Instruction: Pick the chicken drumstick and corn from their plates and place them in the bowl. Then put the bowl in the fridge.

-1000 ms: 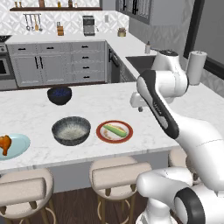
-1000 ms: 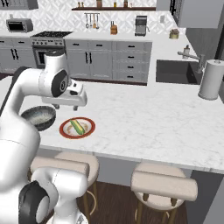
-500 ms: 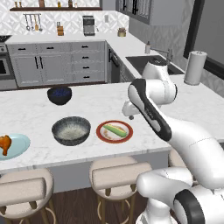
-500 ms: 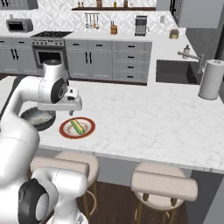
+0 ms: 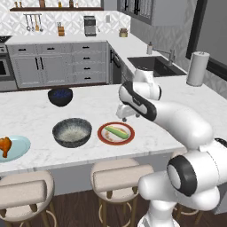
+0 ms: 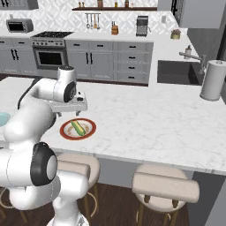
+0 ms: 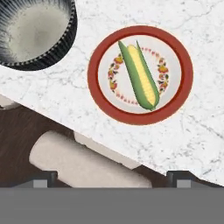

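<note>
The corn (image 7: 140, 75) lies on the white plate with a red-orange rim (image 7: 98, 57), seen from right above in the hand view. My gripper (image 7: 111, 177) hangs over the counter edge by that plate, open, its tips wide apart with nothing between them. To the plate's left stands the ribbed dark grey bowl (image 7: 35, 30), speckled inside. From the left base view, the gripper (image 5: 125, 116) hovers just behind the corn (image 5: 116, 132), with the bowl (image 5: 72, 131) beside it. The chicken drumstick (image 5: 5, 145) rests on the pale blue plate (image 5: 17, 148) at the far left. The corn (image 6: 79, 128) also sits below the gripper (image 6: 69, 110).
A smaller navy bowl (image 5: 60, 96) stands behind the grey one. Padded stools (image 5: 119, 175) (image 6: 165, 185) line the counter's near edge. A paper towel roll (image 5: 197, 68) and the sink (image 5: 153, 65) are at the far right.
The arm has swung down and left from above the counter's right side to just over the corn plate. The jaws have stayed as wide open as before.
</note>
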Available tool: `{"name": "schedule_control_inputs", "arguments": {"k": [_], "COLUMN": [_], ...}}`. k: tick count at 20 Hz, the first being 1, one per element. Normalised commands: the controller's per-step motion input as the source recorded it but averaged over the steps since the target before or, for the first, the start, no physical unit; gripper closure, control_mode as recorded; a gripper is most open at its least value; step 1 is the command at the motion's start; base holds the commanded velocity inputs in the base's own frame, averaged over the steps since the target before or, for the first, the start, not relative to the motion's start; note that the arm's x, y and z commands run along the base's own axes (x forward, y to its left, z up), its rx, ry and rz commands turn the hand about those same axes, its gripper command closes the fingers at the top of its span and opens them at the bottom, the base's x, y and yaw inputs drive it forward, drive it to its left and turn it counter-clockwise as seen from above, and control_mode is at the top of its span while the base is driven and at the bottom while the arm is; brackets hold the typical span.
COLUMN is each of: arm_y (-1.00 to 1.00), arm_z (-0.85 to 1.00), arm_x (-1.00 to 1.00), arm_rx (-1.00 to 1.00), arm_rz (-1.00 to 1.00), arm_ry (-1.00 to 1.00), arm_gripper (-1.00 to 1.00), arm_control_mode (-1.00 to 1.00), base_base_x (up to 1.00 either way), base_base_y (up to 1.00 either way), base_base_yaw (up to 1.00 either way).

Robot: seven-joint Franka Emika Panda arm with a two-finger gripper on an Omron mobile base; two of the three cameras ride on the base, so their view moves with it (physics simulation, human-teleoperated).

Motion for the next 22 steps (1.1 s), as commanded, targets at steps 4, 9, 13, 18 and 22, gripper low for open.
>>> {"name": "schedule_control_inputs", "arguments": {"k": [4, 9, 13, 18, 22], "arm_y": [0.24, 0.07, 0.00, 0.00, 0.00], "arm_z": [-0.70, -0.50, -0.58, -0.55, -0.47], "arm_x": [0.81, 0.65, 0.53, 0.47, 0.18], "arm_rx": [0.00, -0.02, -0.01, 0.00, 0.00], "arm_rz": [0.00, 0.00, 0.00, 0.03, 0.06], "arm_ry": [0.00, 0.00, 0.00, 0.00, 0.00], "arm_gripper": [-1.00, -1.00, -1.00, -1.00, -1.00], "arm_control_mode": [-1.00, -1.00, -1.00, -1.00, -1.00], "base_base_x": [0.00, 0.00, 0.00, 0.00, 0.00], "base_base_y": [0.00, 0.00, 0.00, 0.00, 0.00], "base_base_yaw": [0.00, 0.00, 0.00, 0.00, 0.00]}}
